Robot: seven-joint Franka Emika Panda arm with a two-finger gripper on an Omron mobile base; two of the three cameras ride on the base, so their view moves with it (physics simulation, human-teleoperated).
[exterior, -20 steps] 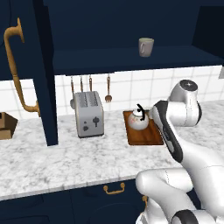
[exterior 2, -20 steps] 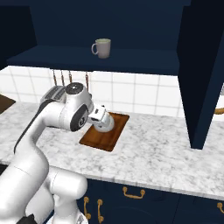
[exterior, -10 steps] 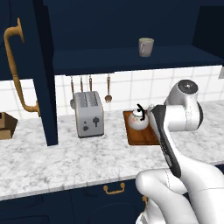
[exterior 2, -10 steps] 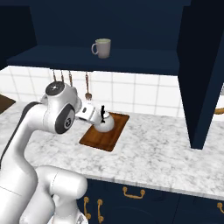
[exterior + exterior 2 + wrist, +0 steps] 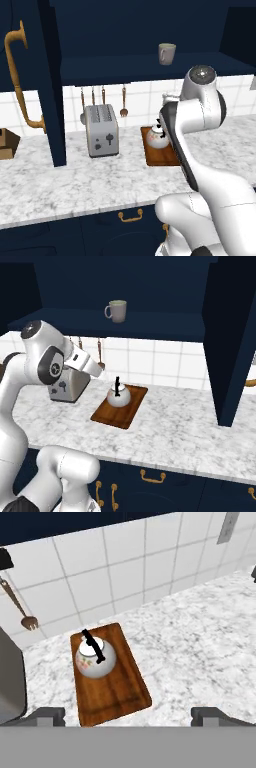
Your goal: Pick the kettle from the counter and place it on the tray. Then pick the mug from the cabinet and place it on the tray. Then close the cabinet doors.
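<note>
The white kettle [image 5: 95, 658], faint pink flowers on its side and black handle arched over the top, stands upright on the far end of the brown wooden tray [image 5: 120, 692]. The tray lies flat on the marbled worktop [image 5: 190, 421]. The grey-beige mug [image 5: 117, 310] stands upright on the open navy cabinet's [image 5: 140, 67] shelf, above the kettle.
</note>
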